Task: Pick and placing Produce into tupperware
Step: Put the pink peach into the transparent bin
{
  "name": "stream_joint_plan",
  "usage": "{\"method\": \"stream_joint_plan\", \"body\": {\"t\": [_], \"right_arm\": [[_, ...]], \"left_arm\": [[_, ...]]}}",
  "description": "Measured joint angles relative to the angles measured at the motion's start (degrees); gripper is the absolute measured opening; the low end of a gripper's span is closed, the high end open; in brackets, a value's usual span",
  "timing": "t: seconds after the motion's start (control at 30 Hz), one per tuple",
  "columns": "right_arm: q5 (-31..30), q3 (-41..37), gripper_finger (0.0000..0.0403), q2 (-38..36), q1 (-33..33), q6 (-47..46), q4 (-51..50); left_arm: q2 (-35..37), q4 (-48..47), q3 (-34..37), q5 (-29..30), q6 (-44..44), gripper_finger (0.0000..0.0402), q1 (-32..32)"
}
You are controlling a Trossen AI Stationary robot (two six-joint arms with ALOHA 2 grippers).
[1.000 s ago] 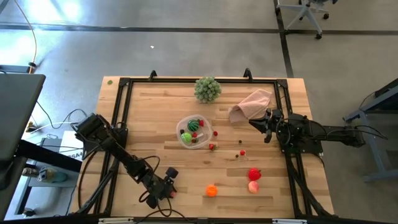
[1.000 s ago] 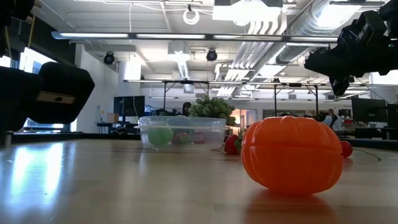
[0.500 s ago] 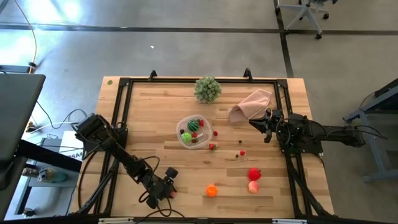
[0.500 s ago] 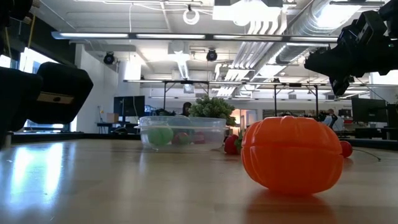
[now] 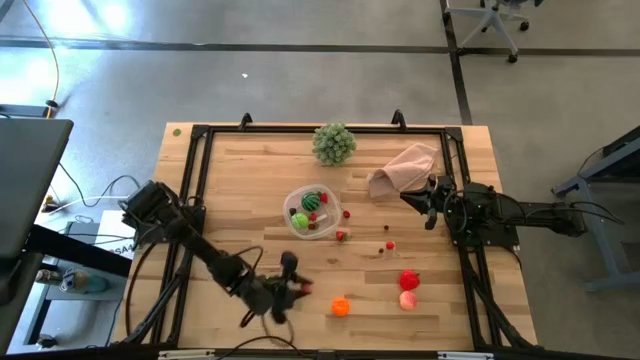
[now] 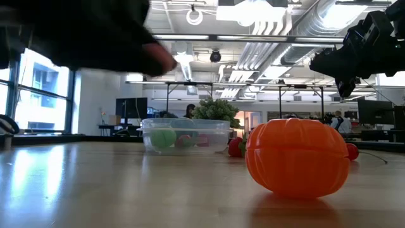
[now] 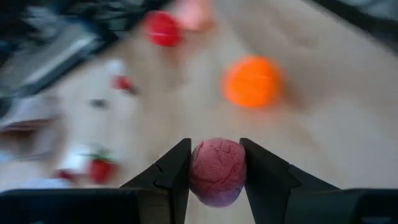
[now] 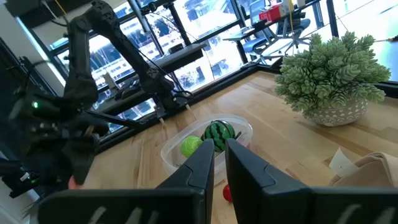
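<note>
Left wrist view: a dark pink fruit (image 7: 216, 171) is clamped in the left hand (image 7: 215, 163), raised over the bench (image 5: 230, 200). Carriage to the clear tupperware (image 5: 311, 213) is judged next. The right hand (image 5: 428, 205), clenched empty, waits beside the cloth (image 5: 404, 168).

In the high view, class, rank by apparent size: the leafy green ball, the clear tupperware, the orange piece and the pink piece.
1. tupperware and leafy green ball: look alike, unranked.
2. orange piece and pink piece: look alike, clearly smaller.
</note>
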State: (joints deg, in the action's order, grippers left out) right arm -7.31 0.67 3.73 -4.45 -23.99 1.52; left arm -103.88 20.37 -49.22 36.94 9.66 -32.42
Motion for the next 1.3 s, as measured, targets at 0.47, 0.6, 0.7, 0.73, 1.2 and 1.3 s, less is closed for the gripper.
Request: {"method": "stream_joint_plan", "body": {"t": [0.47, 0.6, 0.7, 0.73, 1.2, 1.3], "right_arm": [[0.0, 0.0, 0.0030, 0.0, 0.0, 0.0, 0.0], [0.0, 0.0, 0.0030, -0.1, 0.0, 0.0, 0.0], [0.0, 0.0, 0.0030, 0.1, 0.0, 0.0, 0.0], [0.0, 0.0, 0.0030, 0.0, 0.0, 0.0, 0.0], [0.0, 0.0, 0.0030, 0.0, 0.0, 0.0, 0.0], [0.0, 0.0, 0.0030, 0.0, 0.0, 0.0, 0.0]], "left_arm": [[13.3, -12.3, -2.8, -21.2, -5.0, 0.0116, 22.9], [16.4, -18.0, -2.8, -25.0, -11.7, 0.0116, 31.7], [16.7, -24.2, -2.7, -24.9, -19.6, 0.0115, 37.4], [16.8, -26.1, -2.7, -24.9, -22.1, 0.0115, 38.7], [16.3, -45.3, -2.7, -24.2, -37.7, 0.0115, 42.8], [15.6, -45.3, -2.7, -24.9, -38.1, 0.0115, 42.8]]}}
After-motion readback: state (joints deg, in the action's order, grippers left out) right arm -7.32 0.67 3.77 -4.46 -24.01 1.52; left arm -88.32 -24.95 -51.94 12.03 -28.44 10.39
